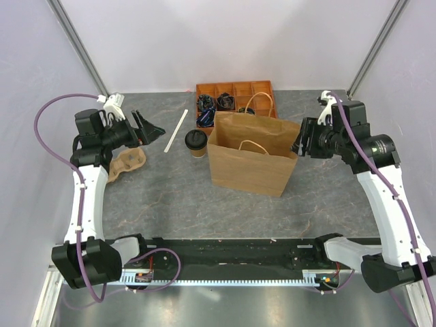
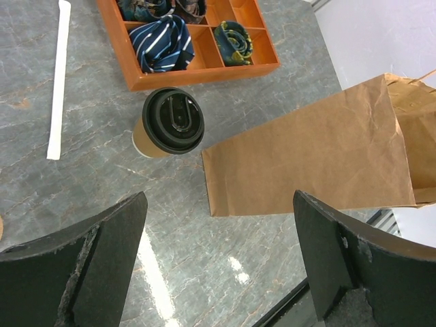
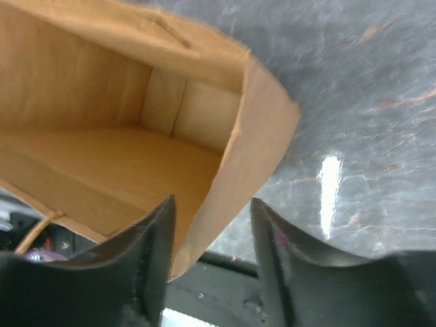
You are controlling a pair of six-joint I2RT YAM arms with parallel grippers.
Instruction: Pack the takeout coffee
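The takeout coffee (image 1: 196, 142), a small brown cup with a black lid (image 2: 174, 120), stands upright on the table just left of the paper bag (image 1: 252, 153). My left gripper (image 1: 151, 128) hovers to the cup's left, wide open and empty. In the left wrist view the left gripper (image 2: 219, 204) has the cup ahead of it, beyond the fingertips. My right gripper (image 1: 300, 139) is at the bag's right upper rim. In the right wrist view the right gripper (image 3: 211, 204) has its jaws on either side of the bag's side wall (image 3: 252, 150), partly narrowed, with a gap still showing.
An orange divided tray (image 1: 235, 92) with rolled ties sits behind the bag and cup. A white wrapped straw (image 1: 176, 129) lies left of the cup. A tan moulded cup carrier (image 1: 126, 163) lies under the left arm. The bag stands open, its inside (image 3: 102, 136) bare.
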